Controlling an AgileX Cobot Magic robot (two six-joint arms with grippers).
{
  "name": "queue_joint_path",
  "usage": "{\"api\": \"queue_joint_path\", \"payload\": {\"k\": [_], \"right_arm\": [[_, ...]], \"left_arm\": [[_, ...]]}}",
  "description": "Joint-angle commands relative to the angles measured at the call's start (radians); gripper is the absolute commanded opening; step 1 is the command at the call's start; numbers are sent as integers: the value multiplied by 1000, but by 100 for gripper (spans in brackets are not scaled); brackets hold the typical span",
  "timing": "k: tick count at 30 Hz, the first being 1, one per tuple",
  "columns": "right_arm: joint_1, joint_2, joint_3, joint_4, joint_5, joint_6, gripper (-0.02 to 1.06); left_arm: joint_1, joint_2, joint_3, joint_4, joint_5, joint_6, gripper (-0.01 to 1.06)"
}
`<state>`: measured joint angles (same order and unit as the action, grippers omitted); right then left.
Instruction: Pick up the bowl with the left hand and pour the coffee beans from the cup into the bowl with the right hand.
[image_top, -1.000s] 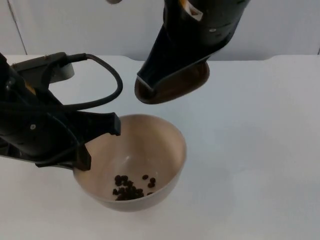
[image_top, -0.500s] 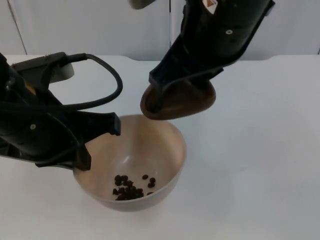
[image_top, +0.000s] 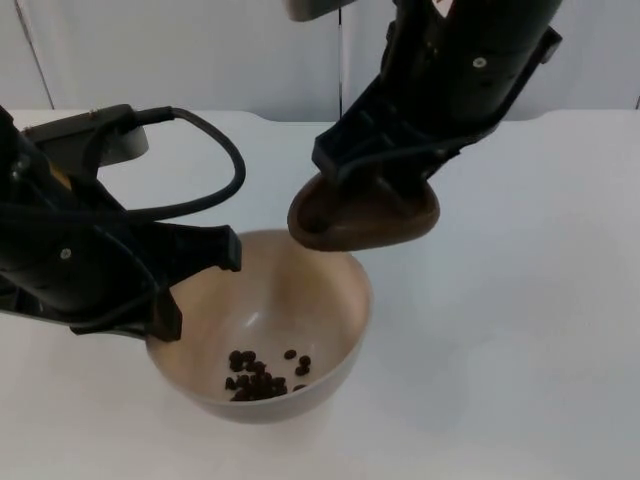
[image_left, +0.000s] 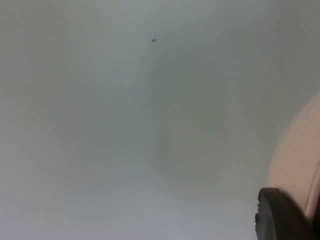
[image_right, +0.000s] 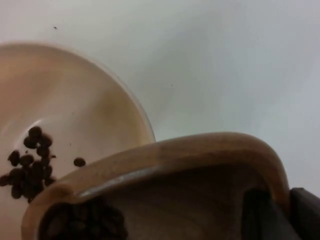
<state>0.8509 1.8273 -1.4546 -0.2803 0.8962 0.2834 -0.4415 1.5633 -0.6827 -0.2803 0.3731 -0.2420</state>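
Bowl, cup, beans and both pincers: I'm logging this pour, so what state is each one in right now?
bowl: upright, held at its rim, a small heap of beans inside.
cup: tilted above the bowl's far rim, some beans left inside.
beans: lying at the bowl's bottom.
left pincer: shut on the bowl's rim.
right pincer: shut on the cup, above the bowl.
table: white, under the bowl.

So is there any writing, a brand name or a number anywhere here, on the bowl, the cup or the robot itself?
No text can be read anywhere.
The beige round bowl held by the left gripper is plain.
The brown wooden cup in the right gripper is unmarked.
A small yellow patch on the left arm is too small to tell if it holds writing.
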Motion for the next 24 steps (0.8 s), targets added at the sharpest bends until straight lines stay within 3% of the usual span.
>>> {"api": "queue_joint_path", "payload": {"k": [1, 8, 24], "right_arm": [[-12, -17, -7, 6, 14, -11, 0], [-87, -17, 17, 26, 27, -11, 0], [-320, -17, 390, 55, -253, 63, 0]], "left_arm": [[-6, 2, -9, 9, -9, 0, 0], [13, 4, -9, 48, -13, 0, 0], [13, 75, -9, 55, -185, -21, 0]]}}
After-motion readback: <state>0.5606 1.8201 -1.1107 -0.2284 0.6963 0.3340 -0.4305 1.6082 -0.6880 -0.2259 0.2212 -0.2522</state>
